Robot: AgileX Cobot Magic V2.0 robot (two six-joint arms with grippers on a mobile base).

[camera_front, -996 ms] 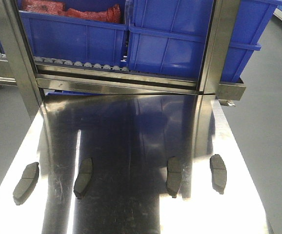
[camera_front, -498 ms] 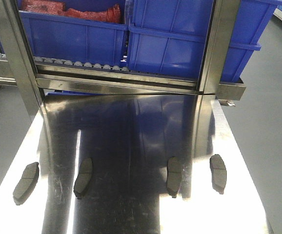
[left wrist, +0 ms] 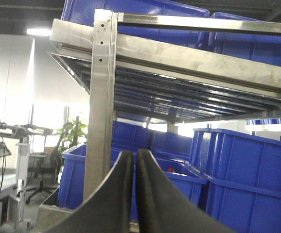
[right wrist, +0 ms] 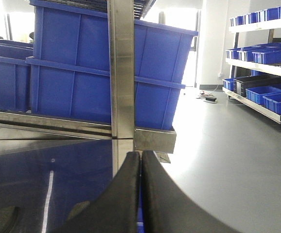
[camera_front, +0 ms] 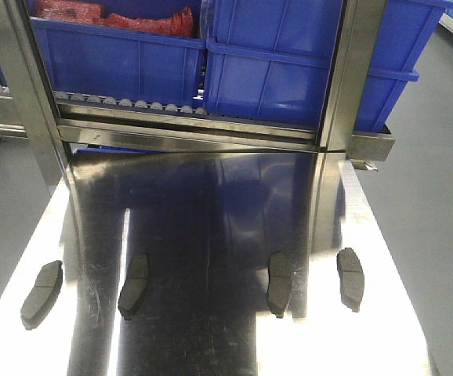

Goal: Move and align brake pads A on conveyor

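Several dark grey brake pads lie in a row across the near part of a shiny steel table (camera_front: pixel 211 211): one at the far left (camera_front: pixel 41 283), one left of centre (camera_front: pixel 135 285), one right of centre (camera_front: pixel 279 282) and one at the right (camera_front: pixel 350 278). The conveyor is out of view. Neither gripper shows in the front view. In the left wrist view my left gripper (left wrist: pixel 134 154) is shut with nothing in it and points at the rack. In the right wrist view my right gripper (right wrist: pixel 140 155) is shut and empty, well above the table.
A steel rack with upright posts (camera_front: pixel 350 78) stands at the table's far end, carrying blue bins (camera_front: pixel 289 70) on a roller shelf (camera_front: pixel 132 106). Grey floor (camera_front: pixel 430 180) lies to the right. Shelves of blue bins (right wrist: pixel 267 53) stand further off.
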